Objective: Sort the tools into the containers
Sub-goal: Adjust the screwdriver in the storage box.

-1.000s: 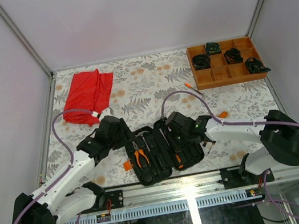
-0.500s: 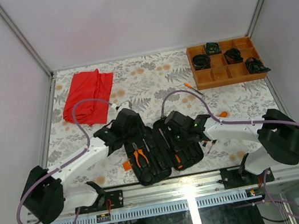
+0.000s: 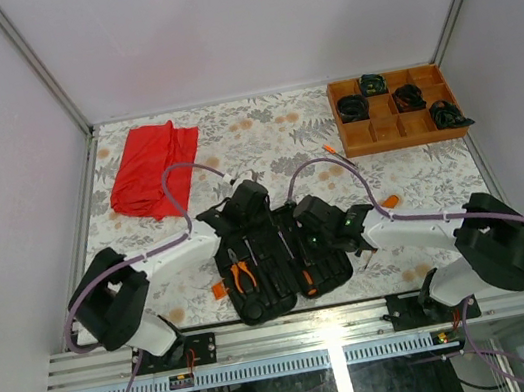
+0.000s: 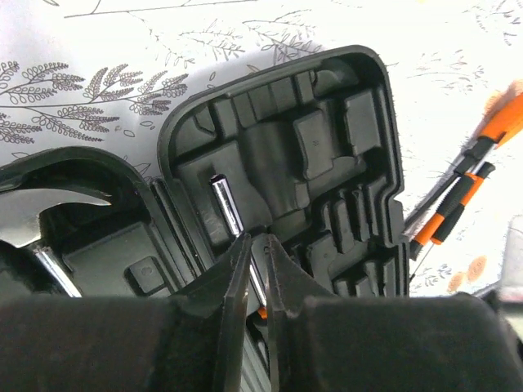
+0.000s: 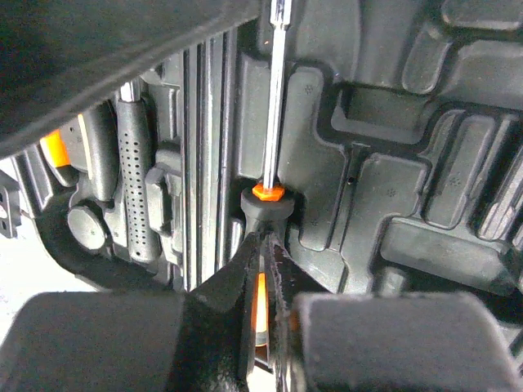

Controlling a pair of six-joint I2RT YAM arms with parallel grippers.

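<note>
Bench (image 3: 262, 135): a leaf-printed surface is seen in the top view, with both arms reaching in from the lower edge.
Tool case (image 3: 257, 309): it lies opened flat at lower centre of the top view, its two black halves side by side and moulded slots exposed.
Left jaws (image 4: 257, 241): they are nearly shut above a thin silver shaft that runs along a slot beside the hinge, in the right half of the case.
Right jaws (image 5: 263, 241): they are shut just above the black-and-orange handle of a screwdriver (image 5: 274, 98), whose shaft runs toward the top of the right wrist frame.
Same tool: shaft and handle appear to belong to one screwdriver, lying in the case.
Hammer (image 4: 57, 204): its silver head is seated in the left half, at the left edge of the left wrist frame.
Pliers (image 3: 246, 276): they are seated in the left half, orange handles showing.
Loose screwdrivers (image 4: 462, 192): they lie on the bench just beyond the case's right edge.
Red cloth (image 3: 153, 167): it is bunched at upper left of the bench.
Wooden tray (image 3: 400, 142): it sits at upper right, with black coiled bundles (image 3: 409, 96) in its compartments.
</note>
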